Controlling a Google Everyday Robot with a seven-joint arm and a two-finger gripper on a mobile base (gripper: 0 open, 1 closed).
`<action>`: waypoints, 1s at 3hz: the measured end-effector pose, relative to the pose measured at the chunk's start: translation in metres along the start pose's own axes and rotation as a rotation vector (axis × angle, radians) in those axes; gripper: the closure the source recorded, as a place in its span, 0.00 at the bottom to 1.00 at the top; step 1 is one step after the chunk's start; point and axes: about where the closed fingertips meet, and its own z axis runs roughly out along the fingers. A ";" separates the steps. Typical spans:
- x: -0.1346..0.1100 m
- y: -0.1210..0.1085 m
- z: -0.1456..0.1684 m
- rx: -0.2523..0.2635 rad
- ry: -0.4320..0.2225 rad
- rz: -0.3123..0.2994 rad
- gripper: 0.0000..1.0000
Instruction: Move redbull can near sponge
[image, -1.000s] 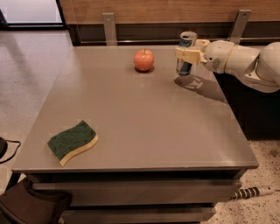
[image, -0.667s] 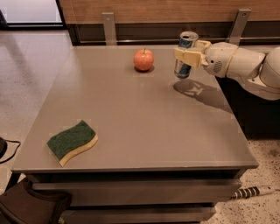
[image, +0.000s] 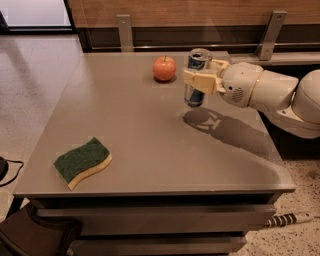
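Note:
The redbull can (image: 196, 97), blue and silver with a silver top, is held upright above the grey table (image: 140, 125), right of centre at the back. My gripper (image: 201, 79) comes in from the right and is shut on the can's middle, its cream fingers (image: 199, 81) wrapped around it. The can's shadow falls on the table just below it. The sponge (image: 82, 161), dark green on top with a pale yellow body, lies flat near the table's front left corner, far from the can.
A red apple (image: 164, 68) stands at the back of the table, just left of the can. My white arm (image: 270, 92) stretches over the table's right edge. A wooden wall with metal brackets runs behind. A cable lies on the floor at the right.
My gripper has carried the can a little to the left and toward the front. The apple and sponge have not moved.

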 end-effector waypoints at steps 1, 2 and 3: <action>0.016 0.053 0.003 -0.029 -0.007 0.029 1.00; 0.016 0.053 0.003 -0.030 -0.007 0.029 1.00; 0.018 0.076 0.008 -0.047 -0.002 0.020 1.00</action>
